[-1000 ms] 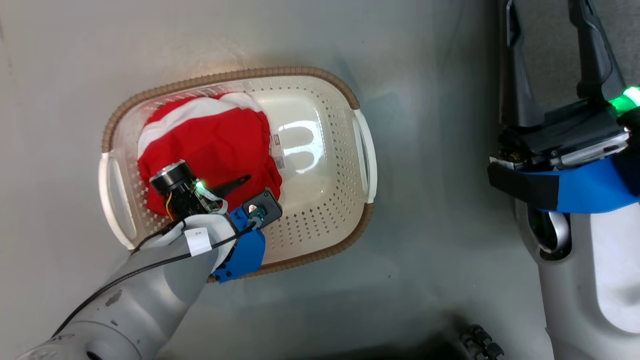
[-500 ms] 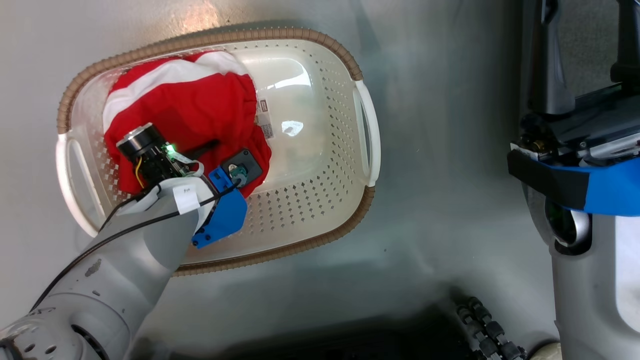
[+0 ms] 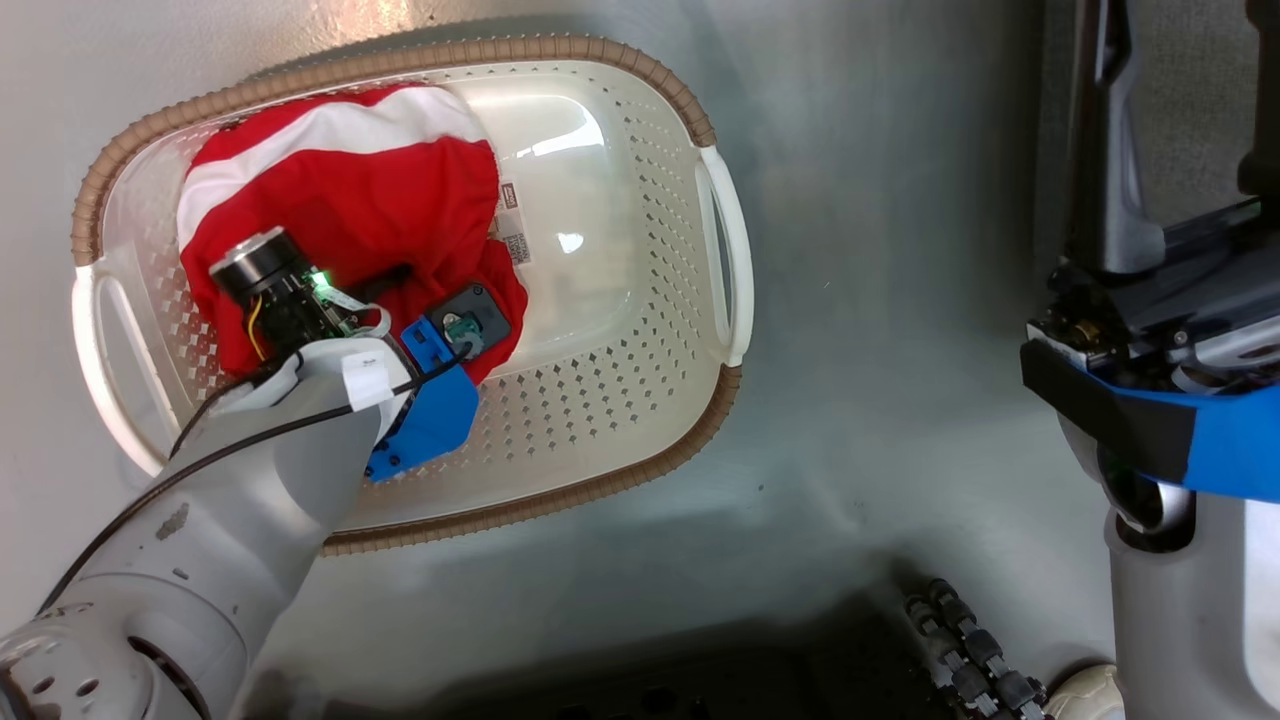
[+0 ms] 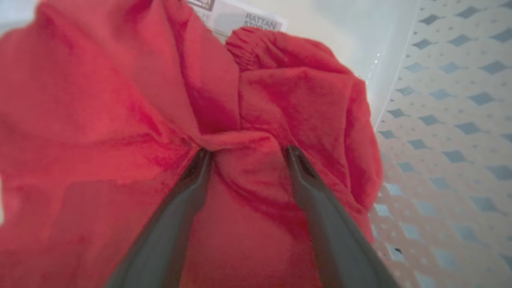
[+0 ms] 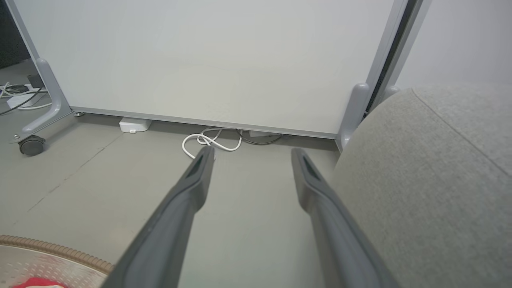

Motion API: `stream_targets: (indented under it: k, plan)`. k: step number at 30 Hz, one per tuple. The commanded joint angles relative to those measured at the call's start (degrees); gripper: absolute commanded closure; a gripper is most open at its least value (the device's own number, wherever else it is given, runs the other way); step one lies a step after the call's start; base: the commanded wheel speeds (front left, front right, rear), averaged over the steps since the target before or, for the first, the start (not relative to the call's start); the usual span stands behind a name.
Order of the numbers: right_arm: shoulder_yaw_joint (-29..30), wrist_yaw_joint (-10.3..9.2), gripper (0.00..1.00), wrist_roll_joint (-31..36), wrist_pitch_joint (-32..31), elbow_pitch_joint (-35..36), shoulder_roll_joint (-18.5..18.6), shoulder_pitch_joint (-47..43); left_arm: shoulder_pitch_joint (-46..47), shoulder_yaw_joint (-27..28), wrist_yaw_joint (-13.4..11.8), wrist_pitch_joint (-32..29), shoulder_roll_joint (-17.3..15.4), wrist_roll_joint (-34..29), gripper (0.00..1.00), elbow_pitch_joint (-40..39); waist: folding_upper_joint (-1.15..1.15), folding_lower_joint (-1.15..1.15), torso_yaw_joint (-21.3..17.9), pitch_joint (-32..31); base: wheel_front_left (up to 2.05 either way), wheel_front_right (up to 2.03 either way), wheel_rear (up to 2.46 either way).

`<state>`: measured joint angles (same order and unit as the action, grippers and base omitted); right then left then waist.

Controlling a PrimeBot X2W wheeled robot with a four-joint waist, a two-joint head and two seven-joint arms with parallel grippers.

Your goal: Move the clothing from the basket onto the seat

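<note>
One basket (image 3: 600, 440) on the floor (image 3: 880, 300), and all the clothing (image 3: 400, 190) sits inside it, heaped toward the end with the left handle (image 3: 100, 370). It's one red pile with a white band across it. Can't tell whether that's one garment or two, it's too bunched up. The half of the basket toward the other handle (image 3: 725, 260) is bare bottom, with a label sticker (image 3: 510, 195) poking out from under the edge of the cloth.

The left gripper (image 4: 247, 152) is down in the basket, both fingers (image 4: 176, 216) spread apart and pressed into the red cloth. A ridge of fabric is humped up between the tips, but nothing's pinched.

The right gripper (image 5: 251, 151) is well clear of the basket, out past its right-handle end, with its two fingers wide apart and holding nothing. The seat (image 5: 432, 180) is out that same way from the basket, with no clothing on the part I can see. Beyond the basket there's one partition panel (image 5: 200, 60) with a white cable (image 5: 208, 141) coiled at its foot.
</note>
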<state>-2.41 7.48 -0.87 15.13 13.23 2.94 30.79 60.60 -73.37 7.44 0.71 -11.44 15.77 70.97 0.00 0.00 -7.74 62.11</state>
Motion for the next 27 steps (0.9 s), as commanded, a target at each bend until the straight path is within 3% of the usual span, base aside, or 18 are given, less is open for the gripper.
stream_targets:
  k: [1, 2, 3, 14, 27]
  plan:
    - [0.11, 0.03, 0.00, 0.11, 0.02, 0.44, -0.07, -0.47, 1.42, -0.08, 0.05, 0.00, -0.39, -0.58, 0.28, 0.29, 0.00, 0.00, 0.03, 0.02, 0.00, 0.00, 0.00]
    - [0.22, 0.03, 0.00, 0.11, 0.02, 0.61, -0.08, -0.62, 1.60, -0.09, 0.04, 0.20, -0.36, -1.32, 0.72, 0.41, 0.00, 0.00, 0.09, 0.03, 0.00, 0.00, 0.00]
    - [0.34, 0.02, 0.00, 0.09, 0.02, 0.72, -0.07, -0.68, 1.51, -0.08, 0.04, 0.39, -0.25, -1.23, 1.00, 0.52, 0.00, 0.00, 0.15, 0.02, 0.00, 0.00, 0.00]
    - [0.94, 0.02, 0.00, -0.03, 0.02, 0.15, -0.08, 0.53, 2.49, -0.10, 0.04, 4.20, 1.38, 0.73, 1.00, 0.57, 0.00, 0.00, 1.42, -1.28, 0.00, 0.00, 0.00]
    - [1.66, 0.03, 0.00, 0.91, 0.02, -4.13, 0.07, -0.69, -2.07, 1.07, 0.04, 11.80, 5.66, 6.94, 1.00, 1.28, 0.00, 0.00, 5.38, -11.98, 0.00, 0.00, 0.00]
